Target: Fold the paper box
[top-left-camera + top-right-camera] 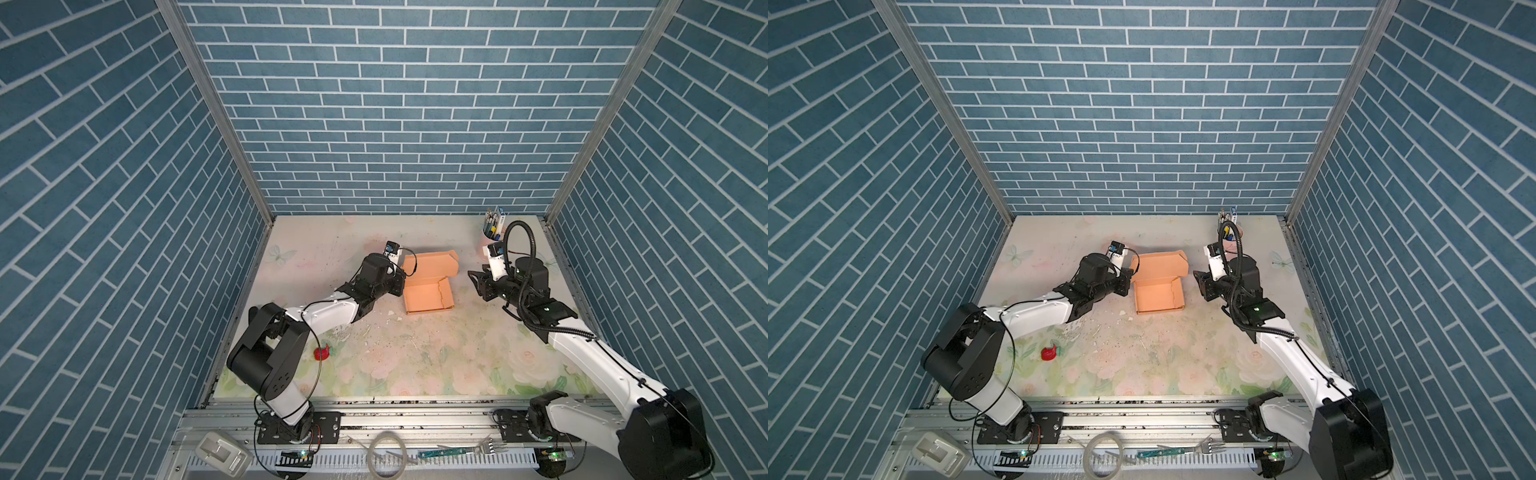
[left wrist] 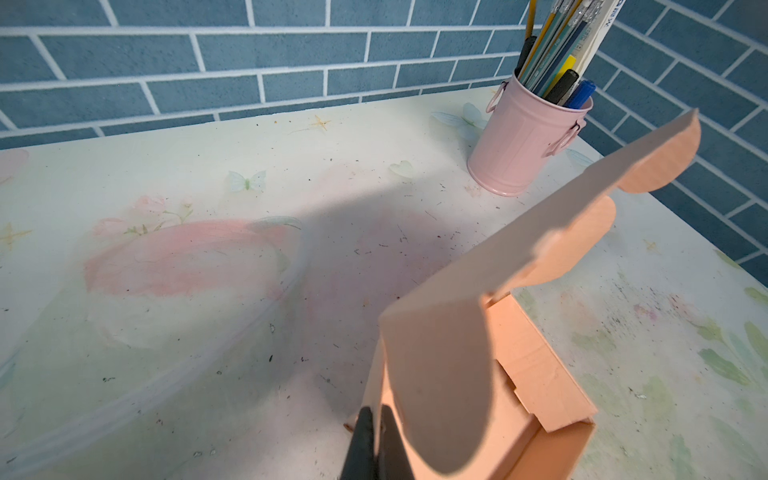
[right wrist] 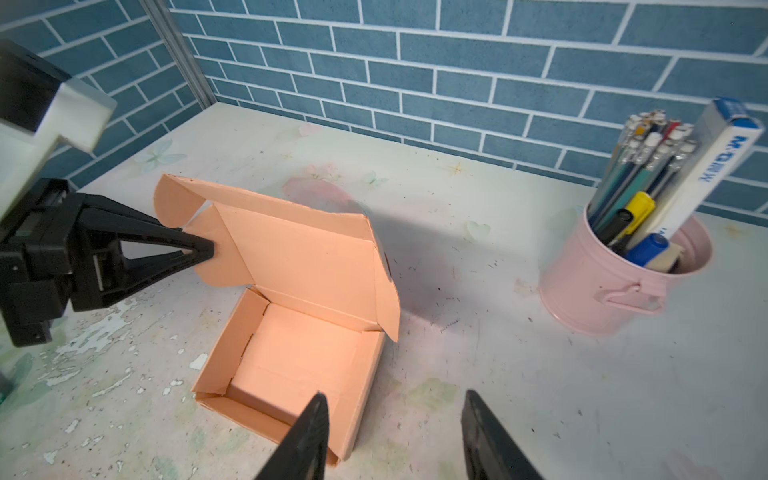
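Observation:
The peach-orange paper box (image 1: 428, 297) (image 1: 1158, 296) sits mid-table as an open shallow tray with its lid (image 3: 299, 253) tilted up at the far side. My left gripper (image 2: 376, 436) (image 1: 404, 272) is shut on the lid's left side flap (image 3: 199, 216), its fingers pinching the thin card from both faces. My right gripper (image 3: 394, 395) (image 1: 473, 279) hovers open just right of the box's right wall, holding nothing. The box (image 2: 519, 374) has its side walls standing and its inside is bare.
A pink cup of pens (image 1: 492, 239) (image 3: 623, 286) stands at the back right, behind my right arm. A small red object (image 1: 322, 353) lies near the left arm's base. A fork (image 1: 490, 449) and a tape ring (image 1: 386, 459) rest on the front rail.

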